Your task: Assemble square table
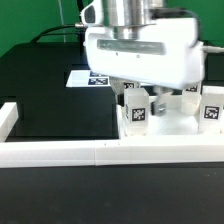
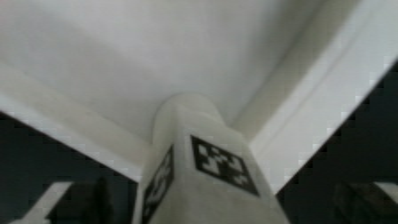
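Observation:
The white square table top lies at the exterior view's right, against the border wall. A white leg block with a black-white tag stands upright on its near corner. Two more tagged legs stand further to the exterior view's right. My gripper hangs straight over the first leg. In the wrist view that leg runs up between my fingers to the table top, with dark gaps on both sides. The gripper is open around it.
The long white border wall runs along the front and turns back at the exterior view's left. The marker board lies on the black table behind the gripper. A green backdrop stands at the back.

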You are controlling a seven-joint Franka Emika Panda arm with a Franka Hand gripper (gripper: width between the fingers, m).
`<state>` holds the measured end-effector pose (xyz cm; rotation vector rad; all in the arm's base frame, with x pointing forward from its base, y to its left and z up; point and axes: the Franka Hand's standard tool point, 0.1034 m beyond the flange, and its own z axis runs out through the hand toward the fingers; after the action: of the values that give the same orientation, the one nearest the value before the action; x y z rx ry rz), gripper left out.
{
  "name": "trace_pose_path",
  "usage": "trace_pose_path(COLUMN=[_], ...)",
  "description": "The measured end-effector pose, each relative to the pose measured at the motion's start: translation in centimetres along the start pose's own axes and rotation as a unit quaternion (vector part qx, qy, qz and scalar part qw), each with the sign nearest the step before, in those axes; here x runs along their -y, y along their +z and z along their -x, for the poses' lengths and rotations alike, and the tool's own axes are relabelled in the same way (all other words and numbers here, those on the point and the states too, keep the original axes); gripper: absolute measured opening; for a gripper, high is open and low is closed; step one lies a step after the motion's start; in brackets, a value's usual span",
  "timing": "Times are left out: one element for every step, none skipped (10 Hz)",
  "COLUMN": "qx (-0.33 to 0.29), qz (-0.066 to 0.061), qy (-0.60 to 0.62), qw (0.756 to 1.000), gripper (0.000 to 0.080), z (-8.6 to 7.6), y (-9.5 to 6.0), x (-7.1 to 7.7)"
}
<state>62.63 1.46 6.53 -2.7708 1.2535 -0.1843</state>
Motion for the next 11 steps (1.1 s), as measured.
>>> trace_pose_path(qx=[0.003,0.002,0.002,-0.001,-0.005,-0.002,0.001,0.001,0.001,0.001,0.001], qz=[0.003,0.003,0.004,0.008,0.017,0.020,0.022,0.021,0.021,0.021,0.021], qy=[-0.060,-0.080,-0.126,-0.205,-0.305,-0.376,-0.403,-0.403,-0.395,-0.395,-0.394], qw=[0.998,0.997,0.992,0.979,0.952,0.926,0.915,0.915,0.918,0.919,0.919], gripper=[0.0642,0.0642,0.0648,0.0649,0.0649,0.0649,0.0649,0.0649,0.0649,0.0540,0.0404], z=[0.38,0.25,0.22,0.17,0.09,-0.24,-0.38,-0.34,-0.33,-0.36,-0.36], y=[0.24,0.22,0.23,0.19,0.11,-0.07,-0.01,0.01,0.01,0.01,0.01], x=[-0.21,-0.30,-0.33,-0.30,-0.18,-0.17,-0.47,-0.44,-0.43,-0.46,-0.46])
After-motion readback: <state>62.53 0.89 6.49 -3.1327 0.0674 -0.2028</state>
